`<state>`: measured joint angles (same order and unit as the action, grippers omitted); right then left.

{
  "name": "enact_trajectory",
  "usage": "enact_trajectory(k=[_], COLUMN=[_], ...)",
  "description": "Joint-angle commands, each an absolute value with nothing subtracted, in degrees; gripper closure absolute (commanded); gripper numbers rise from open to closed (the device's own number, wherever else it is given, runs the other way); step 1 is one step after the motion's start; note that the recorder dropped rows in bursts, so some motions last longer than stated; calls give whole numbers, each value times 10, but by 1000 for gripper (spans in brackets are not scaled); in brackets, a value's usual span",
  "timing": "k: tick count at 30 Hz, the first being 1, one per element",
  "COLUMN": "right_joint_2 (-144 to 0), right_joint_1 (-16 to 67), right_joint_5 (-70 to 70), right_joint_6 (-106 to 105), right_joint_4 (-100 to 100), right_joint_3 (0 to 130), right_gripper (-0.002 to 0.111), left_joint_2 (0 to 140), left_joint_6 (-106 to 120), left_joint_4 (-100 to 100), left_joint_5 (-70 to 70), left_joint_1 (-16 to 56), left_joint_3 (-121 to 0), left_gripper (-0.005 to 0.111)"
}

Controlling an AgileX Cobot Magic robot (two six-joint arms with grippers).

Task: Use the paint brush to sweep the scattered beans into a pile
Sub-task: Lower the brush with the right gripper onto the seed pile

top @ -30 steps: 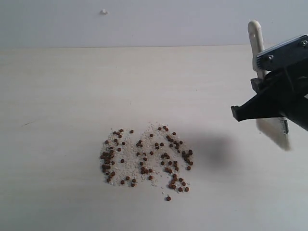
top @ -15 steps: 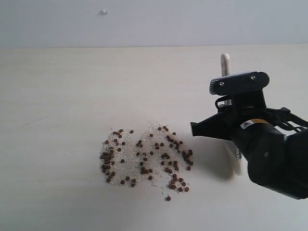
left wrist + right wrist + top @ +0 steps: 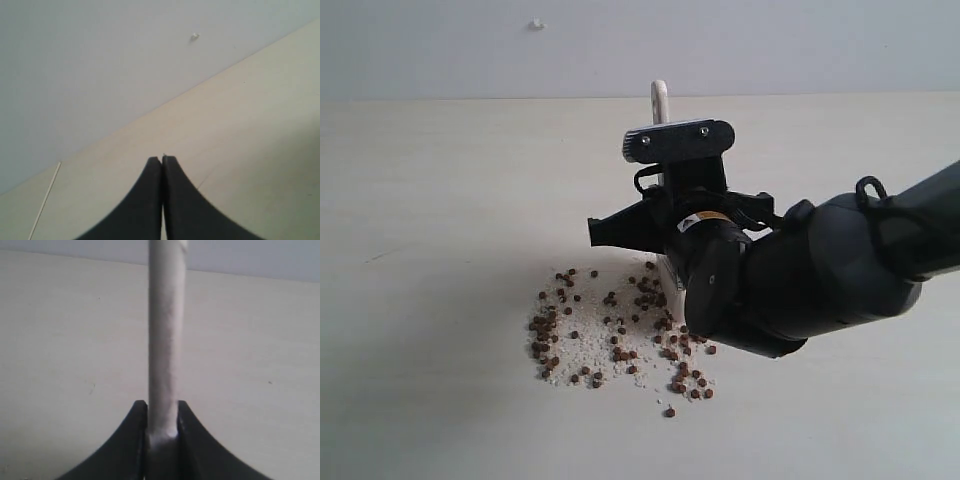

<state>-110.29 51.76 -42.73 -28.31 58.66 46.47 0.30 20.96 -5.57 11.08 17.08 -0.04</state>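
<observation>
Reddish-brown beans (image 3: 582, 335) lie scattered among whitish crumbs on the pale table (image 3: 440, 200) in the exterior view. My right gripper (image 3: 665, 225) hangs over their right part, shut on the paint brush. The brush's pale handle tip (image 3: 660, 100) sticks up behind the gripper, and a bit of bristles (image 3: 672, 280) shows at the beans' upper edge. In the right wrist view the handle (image 3: 166, 340) runs straight out from between the two black fingers, the gripper (image 3: 162, 407) shut on it. My left gripper (image 3: 162, 159) is shut and holds nothing; it is outside the exterior view.
The right arm's bulky dark body (image 3: 800, 280) covers the table right of the beans. A grey wall (image 3: 620, 45) rises behind the table's far edge, with a small white speck (image 3: 536, 23) on it.
My right gripper has swung in from the far right to the middle with the brush, reaching the right side of the beans. The beans on the right edge are now partly hidden.
</observation>
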Motion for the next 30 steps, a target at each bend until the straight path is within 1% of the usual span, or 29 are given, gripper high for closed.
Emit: enact_trajectory(k=[1,4,7,13,17,22,30], right_joint_2=[-1081,-1067,-1063,-1063,-1086,-1124,-1148], right_joint_1=[520,520,520,520,520,518,518], right_joint_5=[-439,-469,-496,-509,-513,-515,-405], right_joint_6=[-352,-464,-498,-493,-484,-480,-457], right_joint_4=[653,726,740,711,657,647,637], right_joint_3=[471,471,471,471,473,497,556], right_gripper=[108,108,108,108,108,108,108], left_joint_2=[0,0,0,0,0,0,0], left_joint_6=[208,208,208,208,208,208,209], left_joint_4=[-55,-55,-55,-55,-55,-55,-55], left_joint_5=[111,111,111,111,111,111,111], left_joint_1=[173,173,173,173,173,173,173], left_joint_3=[0,0,0,0,0,0,0], left_gripper=[107,107,107,107,107,107,107])
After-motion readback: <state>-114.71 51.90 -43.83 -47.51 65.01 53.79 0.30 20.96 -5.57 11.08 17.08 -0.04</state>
